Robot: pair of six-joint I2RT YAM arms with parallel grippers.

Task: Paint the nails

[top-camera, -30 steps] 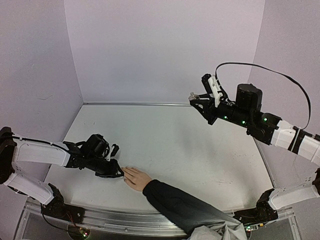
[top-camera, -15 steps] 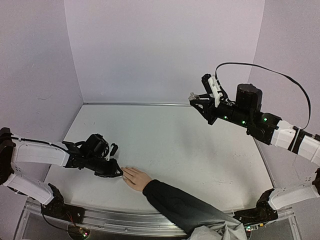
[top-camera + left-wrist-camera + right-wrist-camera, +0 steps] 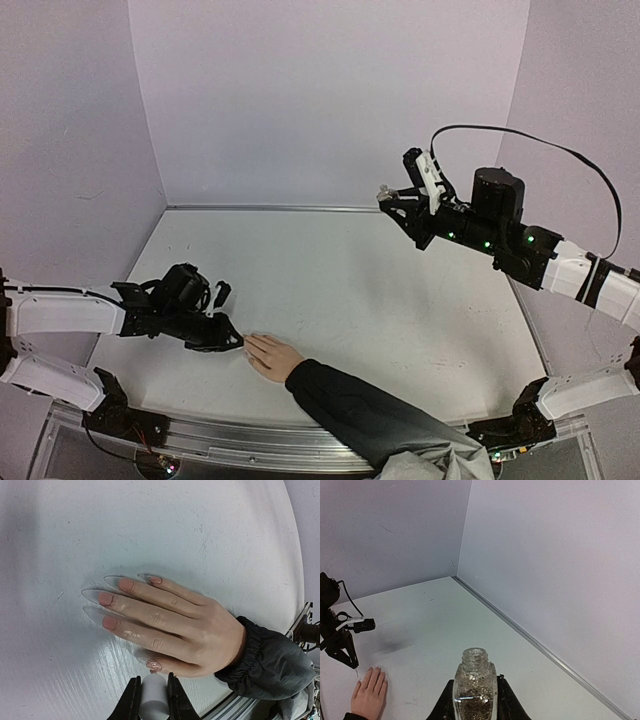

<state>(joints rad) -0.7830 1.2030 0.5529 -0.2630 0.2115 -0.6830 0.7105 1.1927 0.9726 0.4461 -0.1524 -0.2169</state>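
Pale pink nail beds under long clear tips: the nails (image 3: 106, 599) show plainly only in the left wrist view. From above they are too small to make out.

- Hidden or cut: thumb nail (image 3: 154, 666) half tucked under the hand (image 3: 170, 630), speckled, detail unclear. Sleeve (image 3: 265, 662) runs off frame at lower right. No bristles in view under the white cylinder (image 3: 152, 702), whose lower end is cut by the frame edge.
- Heading: hand lies flat, palm down, on the white table (image 3: 380, 290) near its front edge. Fingers together, tips toward the left gripper (image 3: 232, 342). In the top view the long axis runs from lower right (forearm) to upper left (tips).
- Left gripper: low over the table, just beside the fingertips, jaws clamped on the white cylinder, which stands close by the thumb. Contact with the thumb cannot be judged.
- Right gripper (image 3: 392, 195): raised well apart over the far right of the table, jaws closed around a clear glass bottle (image 3: 475, 680), upright, neck open, glitter inside.
- Surroundings: plain lilac walls (image 3: 330, 100) on three sides.
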